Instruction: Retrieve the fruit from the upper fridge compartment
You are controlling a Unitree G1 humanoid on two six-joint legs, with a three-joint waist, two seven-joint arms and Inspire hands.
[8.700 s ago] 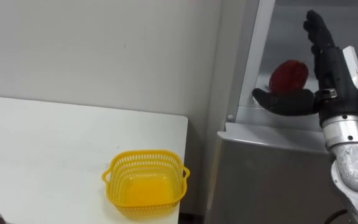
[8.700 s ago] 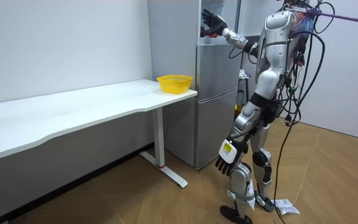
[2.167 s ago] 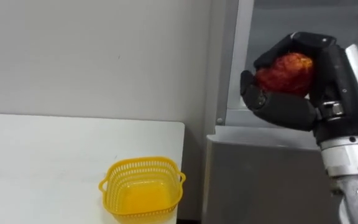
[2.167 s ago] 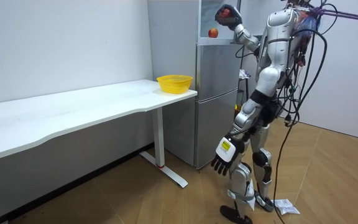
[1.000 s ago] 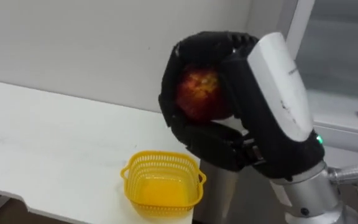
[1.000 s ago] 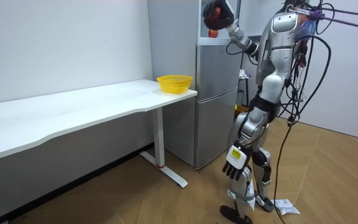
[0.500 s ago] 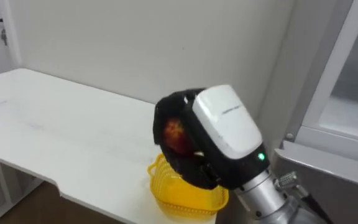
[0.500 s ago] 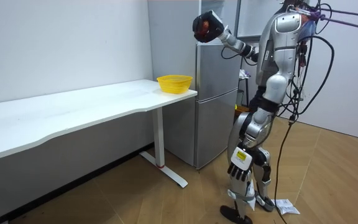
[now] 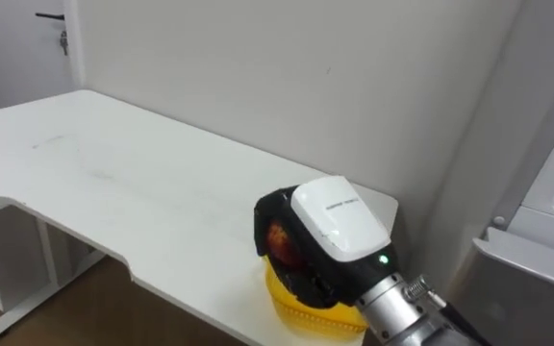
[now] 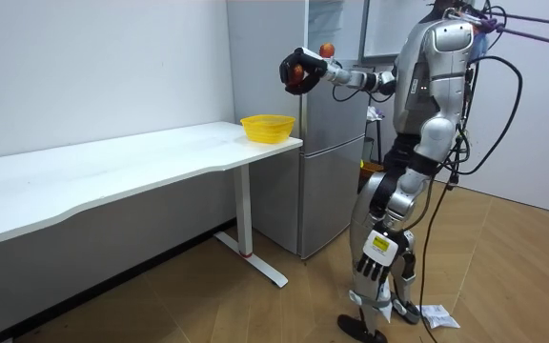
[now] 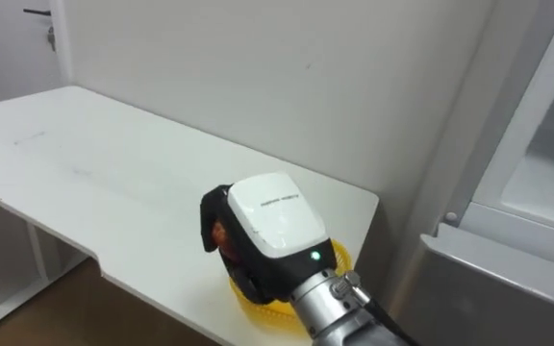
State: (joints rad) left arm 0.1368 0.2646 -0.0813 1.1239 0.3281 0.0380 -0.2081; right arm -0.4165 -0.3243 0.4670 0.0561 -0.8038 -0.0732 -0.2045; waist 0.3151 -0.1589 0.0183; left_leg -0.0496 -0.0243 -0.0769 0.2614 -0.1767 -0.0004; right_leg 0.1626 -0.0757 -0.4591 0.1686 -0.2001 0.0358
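My right hand [image 9: 339,226] is curled round the apple [image 9: 279,237], aloft roughly over the yellow basket [image 9: 291,308] on the desk [image 9: 113,183]. Likely firm, smooth, light, bruisable: whole-palm wrap, modest squeeze.

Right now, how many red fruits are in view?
2. One red fruit is gripped in the right hand, raised near the yellow basket. The other red fruit sits in the upper fridge. More may be hidden inside.

Surface [image 10: 112,173]: long, white, on white legs.
Wall [image 10: 112,67]: plain white, behind the surface.
Floor [image 10: 503,276]: brown wood, possibly herringbone.
Fridge [image 10: 327,162]: grey, tall, just beside the surface's end.
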